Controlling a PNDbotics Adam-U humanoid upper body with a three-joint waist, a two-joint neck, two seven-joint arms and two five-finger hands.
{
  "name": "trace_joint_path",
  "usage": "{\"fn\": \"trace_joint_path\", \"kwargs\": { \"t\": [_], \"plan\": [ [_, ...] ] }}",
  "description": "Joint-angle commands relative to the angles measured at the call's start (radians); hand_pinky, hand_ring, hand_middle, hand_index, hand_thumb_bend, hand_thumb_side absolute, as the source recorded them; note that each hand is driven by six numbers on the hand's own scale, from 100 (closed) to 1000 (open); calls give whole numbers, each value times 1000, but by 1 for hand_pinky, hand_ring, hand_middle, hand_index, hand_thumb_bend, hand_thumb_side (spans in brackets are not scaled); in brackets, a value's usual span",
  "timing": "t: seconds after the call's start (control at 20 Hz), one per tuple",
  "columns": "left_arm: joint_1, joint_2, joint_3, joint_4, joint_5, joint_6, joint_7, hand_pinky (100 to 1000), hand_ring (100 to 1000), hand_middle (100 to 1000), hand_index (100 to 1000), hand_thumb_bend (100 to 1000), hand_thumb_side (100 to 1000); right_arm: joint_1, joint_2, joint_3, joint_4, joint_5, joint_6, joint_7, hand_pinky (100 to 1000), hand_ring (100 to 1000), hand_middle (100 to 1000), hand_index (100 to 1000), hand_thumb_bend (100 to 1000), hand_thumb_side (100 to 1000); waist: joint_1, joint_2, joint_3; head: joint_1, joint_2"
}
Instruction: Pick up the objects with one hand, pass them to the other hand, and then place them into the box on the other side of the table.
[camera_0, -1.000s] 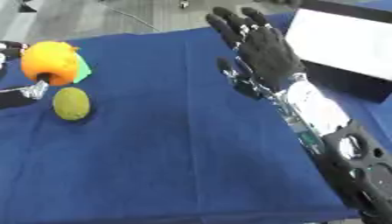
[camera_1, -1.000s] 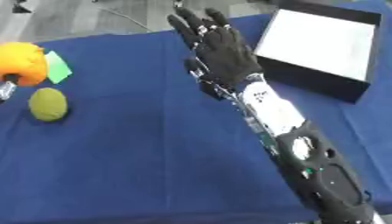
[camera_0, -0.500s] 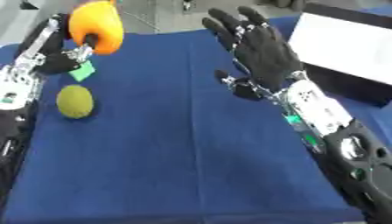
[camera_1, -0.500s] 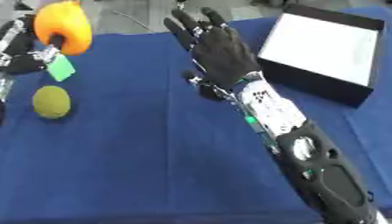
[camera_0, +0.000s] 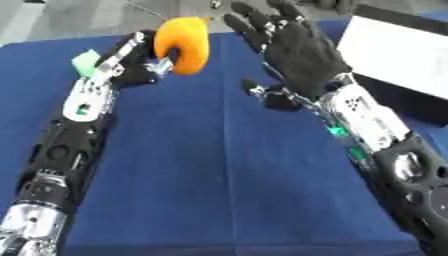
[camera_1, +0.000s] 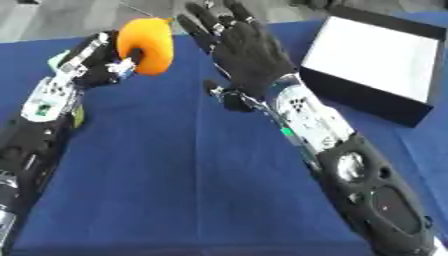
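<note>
My left hand (camera_0: 136, 67) is shut on an orange, rounded object (camera_0: 184, 44) and holds it up above the blue table, near the middle back. My right hand (camera_1: 247, 52) is open beside it on the right, fingers spread and pointing away, palm turned toward the orange object with a small gap between them. The black box with a white inside (camera_1: 374, 59) stands at the back right of the table. My left forearm covers nearly all of a yellow-green fruit; only a sliver (camera_1: 79, 117) shows.
A small green piece (camera_0: 85, 61) lies at the back left beside my left hand. A blue cloth (camera_0: 219, 190) covers the table. My two forearms run along both sides of it.
My left hand has carried the orange object to the right, close to my right hand. The left forearm now lies over the yellow-green fruit. The right hand has barely moved.
</note>
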Motion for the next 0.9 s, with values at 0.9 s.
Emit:
{"fn": "trace_joint_path", "kwargs": {
  "t": [0.9],
  "plan": [
    [-3, -192, -89, -201, 2, -158, -284, 588, 378, 385, 533, 100, 378, -5, 28, -12, 24, -108, 56, -38, 895, 684, 926, 1000, 100, 100, -24, 0, -7, 59, -3]
  ]
}}
